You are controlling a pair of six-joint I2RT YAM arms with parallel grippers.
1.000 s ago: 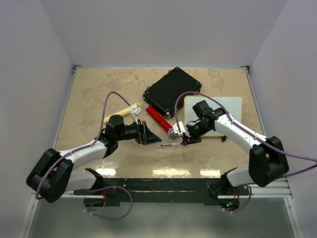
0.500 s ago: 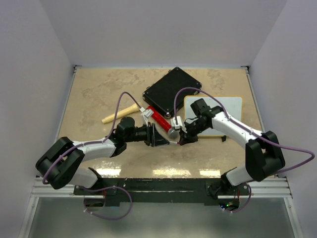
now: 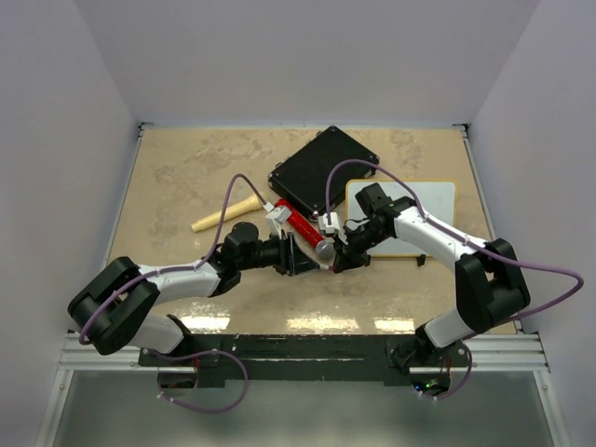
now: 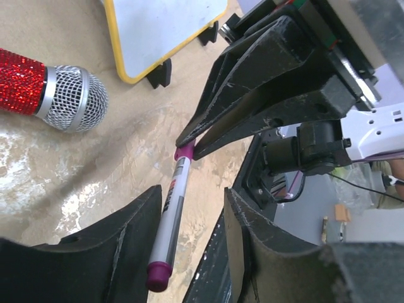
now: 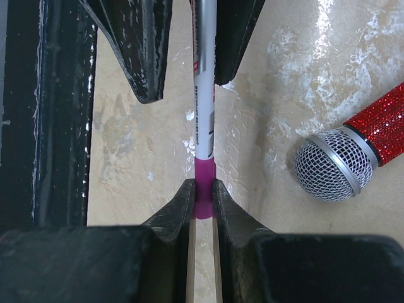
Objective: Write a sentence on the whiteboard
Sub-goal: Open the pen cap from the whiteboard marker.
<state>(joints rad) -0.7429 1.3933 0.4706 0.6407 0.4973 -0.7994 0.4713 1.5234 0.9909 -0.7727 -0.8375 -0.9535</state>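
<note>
A white marker [image 4: 172, 211] with a magenta cap and end plug hangs level well above the table. My right gripper [image 5: 202, 184] is shut on its magenta cap [image 5: 204, 180]. My left gripper [image 4: 193, 189] stands open with one finger on each side of the barrel [image 5: 204, 107]; a gap shows on one side. In the top view the two grippers [image 3: 300, 256] [image 3: 337, 261] meet tip to tip and hide the marker. The whiteboard [image 3: 424, 200], yellow-rimmed, lies right of them under the right arm. No sentence shows on its visible surface [image 4: 164, 25].
A red glitter microphone [image 3: 300, 226] lies just behind the grippers, its mesh head [image 5: 333, 163] close to the marker. A black case [image 3: 324, 172] sits further back. A wooden-handled tool [image 3: 226, 212] lies to the left. The table's black front rail [image 5: 57, 107] runs close by.
My left arm has reached right until its jaws straddle the marker, and they have narrowed. The right gripper has shifted slightly left and back, still holding the cap.
</note>
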